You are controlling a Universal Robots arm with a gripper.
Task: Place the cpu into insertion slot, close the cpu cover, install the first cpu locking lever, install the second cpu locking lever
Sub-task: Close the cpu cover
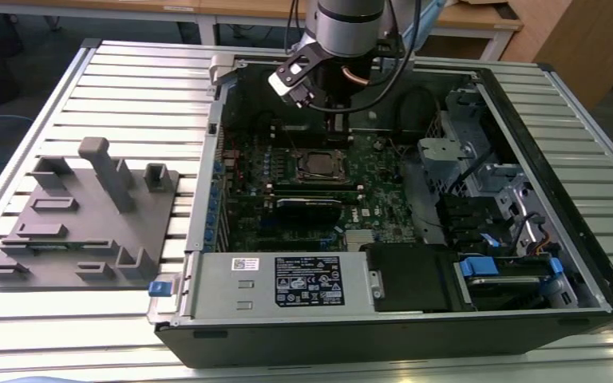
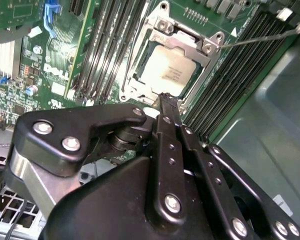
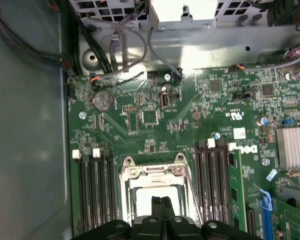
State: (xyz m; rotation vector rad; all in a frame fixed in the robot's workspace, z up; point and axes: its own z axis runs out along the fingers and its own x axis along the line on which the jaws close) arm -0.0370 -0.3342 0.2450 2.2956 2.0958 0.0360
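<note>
The insertion slot [image 1: 318,165] sits mid-board inside the open computer case. In both wrist views the cpu [image 2: 169,72] [image 3: 140,201] lies in it, its pale metal top showing through the window of the cpu cover [image 2: 186,36] [image 3: 152,173], which lies flat over it. A thin locking lever [image 2: 260,36] sticks out from one socket corner across the memory slots. My gripper [image 1: 334,128] [image 2: 168,99] [image 3: 161,201] hangs just over the socket's edge. It is shut, fingers [image 2: 166,135] pressed together with nothing between them.
Long black memory slots [image 3: 92,190] flank the socket on both sides. Cables [image 3: 125,45] run along the case wall behind the board. A power supply with a label [image 1: 309,279] fills the case front, a drive cage [image 1: 498,191] the exterior view's right. A grey fixture plate [image 1: 83,215] lies at the exterior view's left.
</note>
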